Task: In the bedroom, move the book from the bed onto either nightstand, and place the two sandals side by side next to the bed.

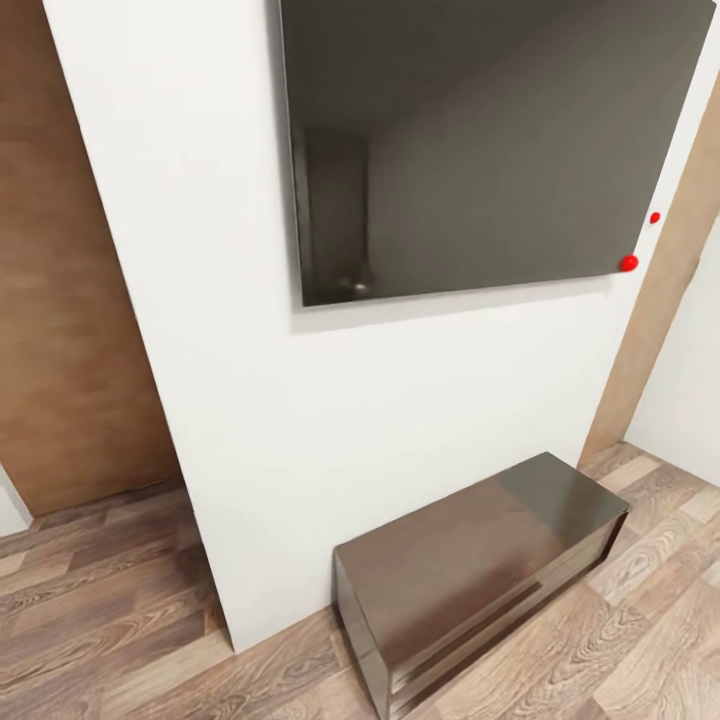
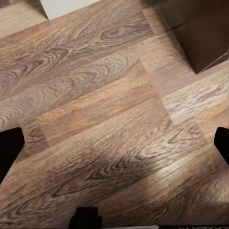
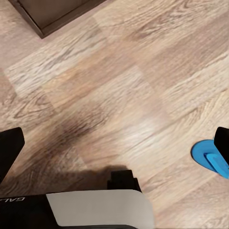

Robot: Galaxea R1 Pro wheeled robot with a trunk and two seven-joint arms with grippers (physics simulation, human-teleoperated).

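Wall, white, faces the robot w/ a big dark screen mounted on it; two small red knobs sit by the screen's lower right corner. Long low dark cabinet stands on the wood floor against the wall base. Brown wood panel to the left of the wall.

Left gripper hangs over bare floor planks, fingers wide apart, holding nothing; cabinet corner is near it. Right gripper likewise spread wide, empty, above the floor. One blue sandal lies flat on the planks just beside the right gripper's finger, part hidden behind it; can't tell if touching.
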